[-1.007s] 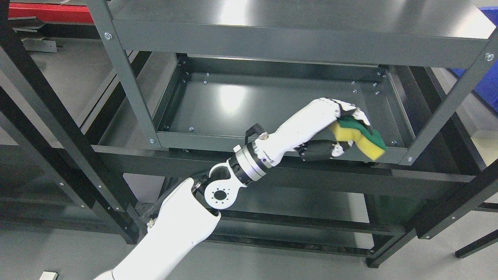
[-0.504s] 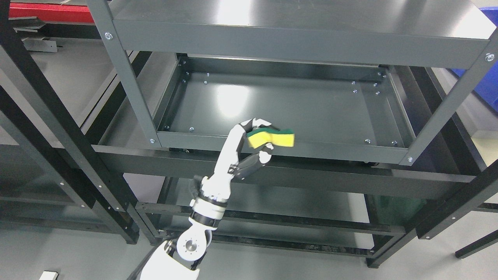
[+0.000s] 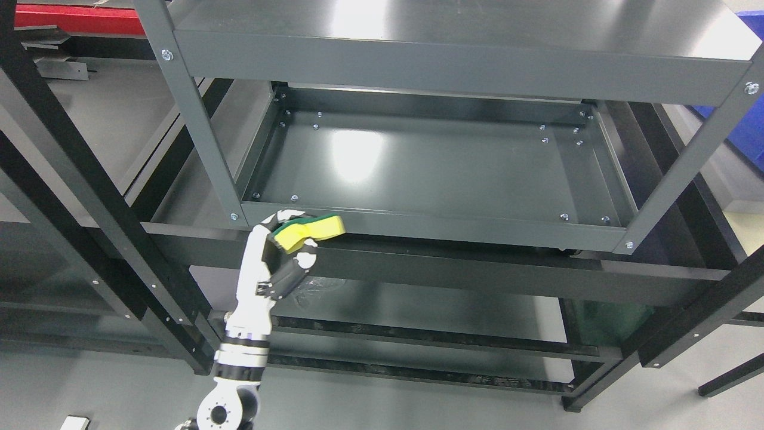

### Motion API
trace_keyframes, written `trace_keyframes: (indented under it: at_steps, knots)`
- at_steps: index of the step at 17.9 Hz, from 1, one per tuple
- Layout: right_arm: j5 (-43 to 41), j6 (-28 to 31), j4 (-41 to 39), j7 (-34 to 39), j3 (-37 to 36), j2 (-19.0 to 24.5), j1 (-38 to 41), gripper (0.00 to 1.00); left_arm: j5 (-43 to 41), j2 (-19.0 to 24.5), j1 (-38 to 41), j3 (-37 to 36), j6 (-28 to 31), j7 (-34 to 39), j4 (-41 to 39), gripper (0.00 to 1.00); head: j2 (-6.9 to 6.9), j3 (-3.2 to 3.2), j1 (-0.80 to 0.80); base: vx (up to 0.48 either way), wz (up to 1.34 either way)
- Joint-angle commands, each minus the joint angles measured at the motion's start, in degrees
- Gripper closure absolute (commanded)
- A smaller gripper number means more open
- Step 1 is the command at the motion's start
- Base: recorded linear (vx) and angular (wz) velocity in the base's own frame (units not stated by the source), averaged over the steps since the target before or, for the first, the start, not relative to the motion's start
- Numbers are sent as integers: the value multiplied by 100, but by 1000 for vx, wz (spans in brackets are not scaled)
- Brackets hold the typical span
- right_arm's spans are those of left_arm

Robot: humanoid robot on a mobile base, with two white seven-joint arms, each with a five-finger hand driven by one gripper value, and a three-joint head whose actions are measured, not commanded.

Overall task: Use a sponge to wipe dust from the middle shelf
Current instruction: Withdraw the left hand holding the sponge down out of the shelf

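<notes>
sponge in left hand, before middle shelf front-left corner

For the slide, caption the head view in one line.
Left hand grips a yellow-green sponge at the front left rim of the middle shelf.

The left arm is cut off by the bottom edge; the fingers hide part of the sponge.

Single head view: looks steeply down from above and in front of the dark metal shelving unit, near its front edge, middle shelf centred, floor beneath.
</notes>
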Motion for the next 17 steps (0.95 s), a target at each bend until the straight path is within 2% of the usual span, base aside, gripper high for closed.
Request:
trace_keyframes:
  at_steps: [1,17]
  knots:
    - [0,3,-100,3,0,-100,0,0,247,313,344,1187,5,-16,-361,100,0,0,0,0,0]
    - [0,3,-100,3,0,-100,0,0,247,286,150,932,-57,-438,-361,100,-1,0,0,0,0]
